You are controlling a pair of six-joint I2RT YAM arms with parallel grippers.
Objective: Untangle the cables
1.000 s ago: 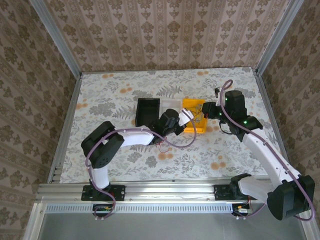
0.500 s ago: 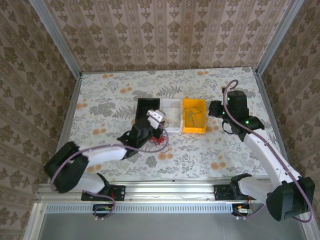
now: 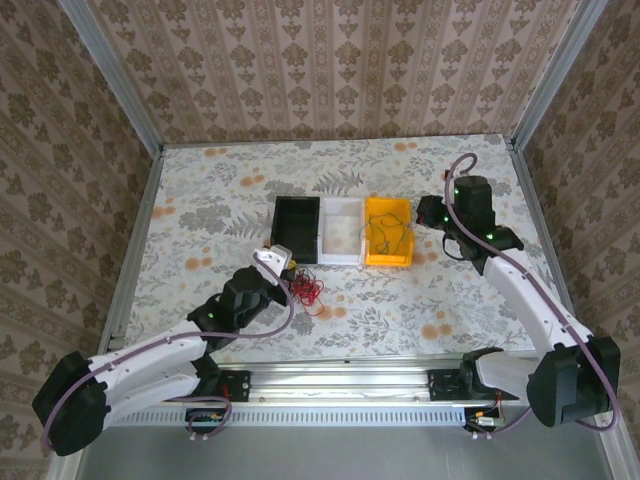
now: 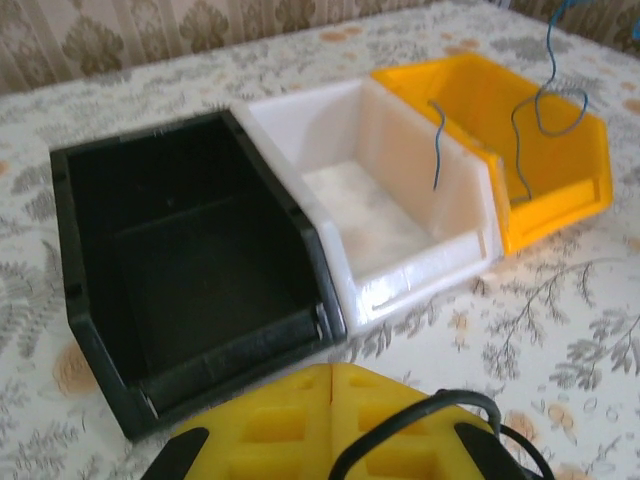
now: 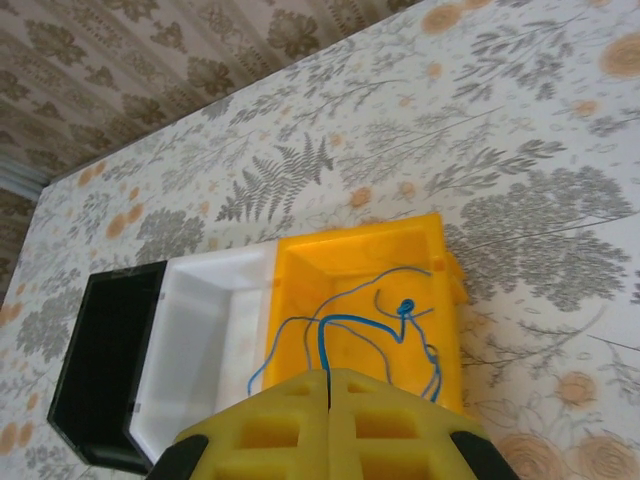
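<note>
Floral desk (image 3: 220, 180) carries black bin (image 3: 296, 225), white bin (image 3: 340, 238) and yellow bin (image 3: 388, 262) side by side at frame centre; red cables (image 3: 308, 290) lie just below.

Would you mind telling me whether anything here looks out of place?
Yes: the blue cable in the yellow bin is not contained; one strand crosses the wall into the white bin. A red cable bunch lies loose on the table.

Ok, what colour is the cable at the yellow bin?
Blue. The cable shows best in the right wrist view.
</note>
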